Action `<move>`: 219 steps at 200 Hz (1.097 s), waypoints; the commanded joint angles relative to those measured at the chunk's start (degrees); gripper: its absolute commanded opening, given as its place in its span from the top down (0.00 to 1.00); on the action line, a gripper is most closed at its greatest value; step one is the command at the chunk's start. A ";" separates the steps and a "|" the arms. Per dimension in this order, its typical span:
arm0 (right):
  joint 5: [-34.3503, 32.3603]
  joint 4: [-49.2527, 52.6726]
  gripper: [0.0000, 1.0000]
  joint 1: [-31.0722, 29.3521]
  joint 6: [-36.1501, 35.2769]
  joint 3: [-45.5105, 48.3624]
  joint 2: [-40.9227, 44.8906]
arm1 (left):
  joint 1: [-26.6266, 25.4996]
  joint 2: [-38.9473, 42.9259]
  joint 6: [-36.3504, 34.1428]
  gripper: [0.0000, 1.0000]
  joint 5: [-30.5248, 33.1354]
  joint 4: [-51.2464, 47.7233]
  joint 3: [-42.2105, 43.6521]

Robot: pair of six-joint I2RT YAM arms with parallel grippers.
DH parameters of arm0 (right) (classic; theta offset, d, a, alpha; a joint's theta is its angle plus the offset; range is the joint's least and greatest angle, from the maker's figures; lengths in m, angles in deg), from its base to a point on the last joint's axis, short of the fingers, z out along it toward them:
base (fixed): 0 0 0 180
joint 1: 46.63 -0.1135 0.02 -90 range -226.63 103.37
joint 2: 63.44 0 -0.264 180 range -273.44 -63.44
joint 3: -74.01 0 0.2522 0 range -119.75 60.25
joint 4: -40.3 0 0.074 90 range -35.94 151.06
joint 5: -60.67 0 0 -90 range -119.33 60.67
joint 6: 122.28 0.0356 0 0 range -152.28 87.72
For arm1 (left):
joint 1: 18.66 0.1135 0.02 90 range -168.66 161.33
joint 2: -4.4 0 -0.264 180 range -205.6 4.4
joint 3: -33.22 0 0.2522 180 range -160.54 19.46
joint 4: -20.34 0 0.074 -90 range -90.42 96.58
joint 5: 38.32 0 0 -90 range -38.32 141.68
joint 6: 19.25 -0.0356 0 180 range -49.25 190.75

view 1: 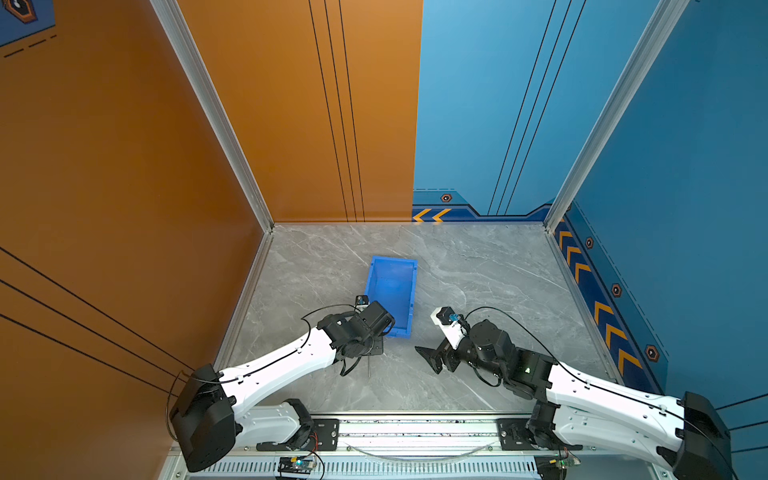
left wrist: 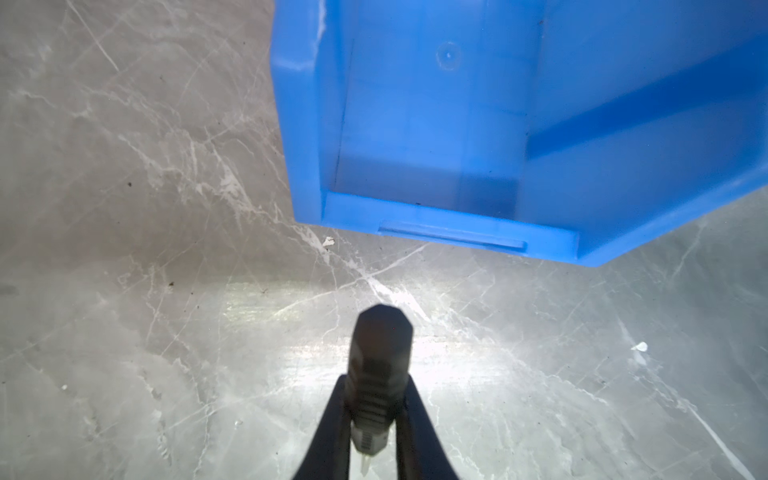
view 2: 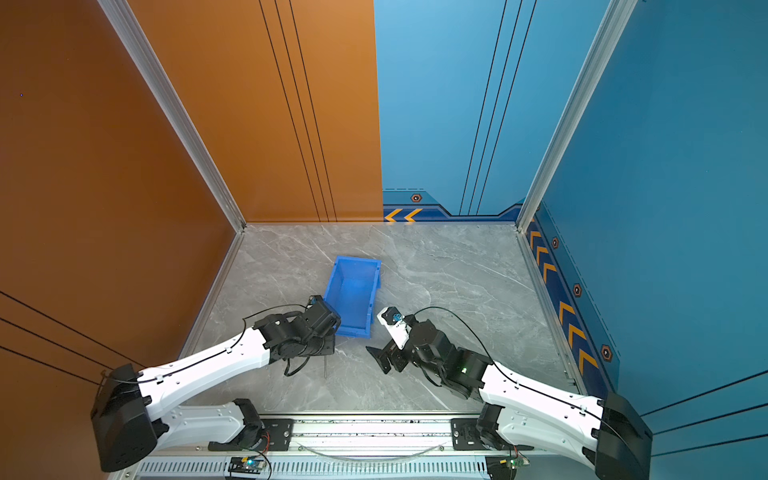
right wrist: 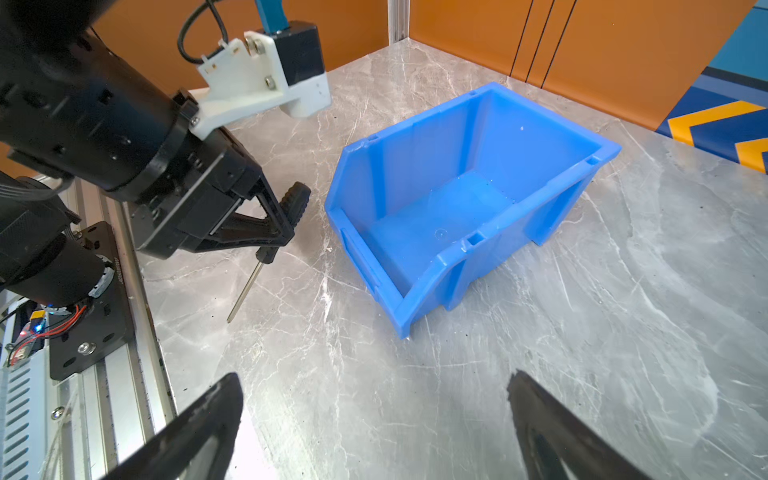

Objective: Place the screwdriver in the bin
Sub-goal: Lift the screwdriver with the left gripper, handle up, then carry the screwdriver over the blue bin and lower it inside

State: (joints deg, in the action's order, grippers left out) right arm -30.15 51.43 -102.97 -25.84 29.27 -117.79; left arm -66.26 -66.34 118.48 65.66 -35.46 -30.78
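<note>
The surface [view 1: 498, 270] is grey, stone-patterned and crossed by pale veins, with a glossy, scuffed finish. Only one thing rests directly on it: the blue bin [view 1: 394, 260]. It stands open side up near the middle, slightly skewed, with its low front edge toward the near side.

Top views overhead, wrist views close — all share bin [view 1: 392, 286]
</note>
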 commanded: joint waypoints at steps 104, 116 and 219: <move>8.96 5.35 0.00 5.86 -1.34 -9.28 -6.75 | -0.23 2.75 -10.33 1.00 3.62 -1.73 -3.70; 9.19 5.53 0.00 6.11 -1.35 -9.74 -7.40 | -0.20 3.02 -11.39 1.00 3.28 -1.35 -3.99; 9.44 5.36 0.00 9.01 -0.82 -9.02 -6.41 | 1.90 -1.89 -19.89 1.00 -0.05 0.86 -15.52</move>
State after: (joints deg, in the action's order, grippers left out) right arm -21.54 55.12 -94.66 -26.47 20.98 -125.44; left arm -65.30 -66.34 101.95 67.24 -34.90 -42.69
